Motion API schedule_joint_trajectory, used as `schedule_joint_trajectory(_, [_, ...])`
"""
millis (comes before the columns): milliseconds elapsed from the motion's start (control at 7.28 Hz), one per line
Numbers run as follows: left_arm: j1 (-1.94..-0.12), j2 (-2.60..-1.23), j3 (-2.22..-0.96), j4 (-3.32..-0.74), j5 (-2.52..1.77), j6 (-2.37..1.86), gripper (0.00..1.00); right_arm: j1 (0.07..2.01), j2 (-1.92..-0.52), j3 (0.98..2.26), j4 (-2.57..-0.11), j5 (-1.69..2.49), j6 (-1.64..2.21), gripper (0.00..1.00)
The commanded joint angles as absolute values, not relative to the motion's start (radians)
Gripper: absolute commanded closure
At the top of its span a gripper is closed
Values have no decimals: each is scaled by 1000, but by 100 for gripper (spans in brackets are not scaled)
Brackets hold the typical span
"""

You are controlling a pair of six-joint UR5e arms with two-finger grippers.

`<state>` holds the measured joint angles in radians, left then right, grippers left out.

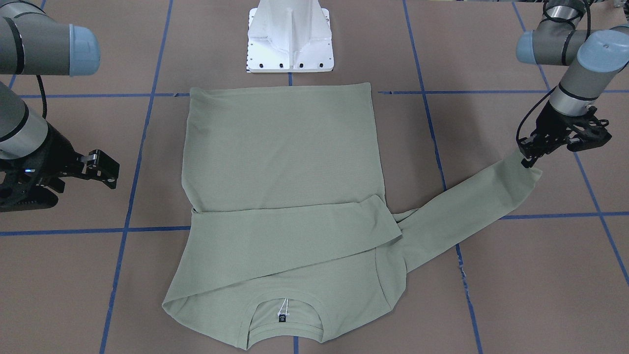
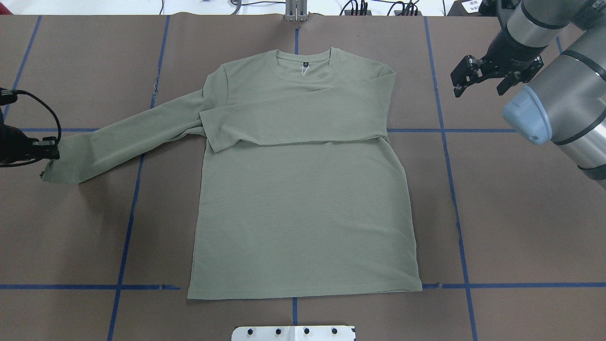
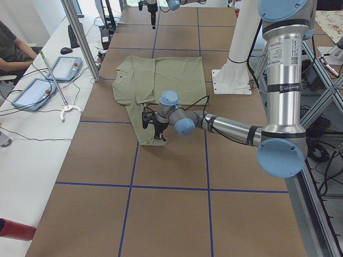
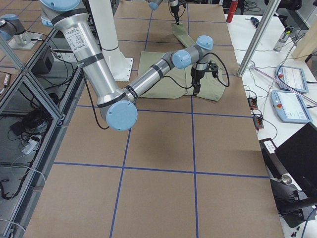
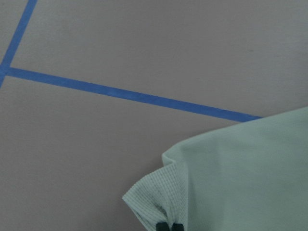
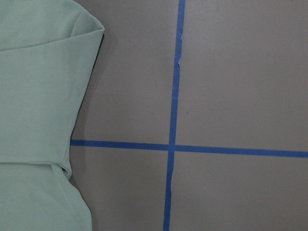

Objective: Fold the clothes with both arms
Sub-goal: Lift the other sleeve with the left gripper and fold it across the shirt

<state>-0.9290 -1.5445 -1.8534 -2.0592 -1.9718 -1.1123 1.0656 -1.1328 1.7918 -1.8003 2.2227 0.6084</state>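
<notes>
Left gripper [image 1: 533, 153] clamped on cuff [image 2: 56, 166] at left edge of overhead view; right gripper [image 2: 476, 79] spread and empty, upper right.
Brown taped table [image 2: 521, 213] under all; sage shirt [image 2: 303, 213] flat mid-frame, collar toward top, hem toward bottom; folded sleeve [image 2: 293, 121] already laid across chest; free sleeve [image 2: 128, 137] stretched out toward left edge, tip puckered between fingertips [image 5: 163, 226] in left wrist view; tiny dark neck label [image 2: 305, 63] at collar. Step in hand, likely: second sleeve fold. Next move, probably: lift cuff a little, carry toward right of frame, lay over folded sleeve, let go; needs low smooth arc so body not dragged askew.
</notes>
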Motion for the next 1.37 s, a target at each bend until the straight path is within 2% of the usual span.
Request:
schedule_joint_trajectory(0, [-933,-1777,-1885,-1805,-1997,-1115,100,1069,-1248,1885,-1795,2221,606,0])
schedule_joint_trajectory(137, [-951,-1922,-1841,-1690,-2000,-1118,100,1078,-1296,1920,-1795,2221,604,0])
schedule_joint_trajectory(412, [-982,-2110,-1726,-1683,-2095,-1199,100,1106,-1402,1963,-1795,2218,527,0])
schedule_joint_trajectory(824, [-1006,-2389,-1637,-1704,-2187,-1476,100,1129,-1447,1960,-1796,2217,469,0])
schedule_joint_trajectory(962, [-1000,-2508,-1573,-1726,-2189,-1588,100,1137,-1466,1965,-1795,2217,468,0])
schedule_joint_trajectory(1099, [-959,-2686,-1405,-1756,-2186,-1697,100,1152,-1473,1965,-1795,2218,462,0])
schedule_joint_trajectory(1236, [-904,-2757,-1314,-1834,-2178,-1788,100,1164,-1476,1964,-1795,2220,453,0])
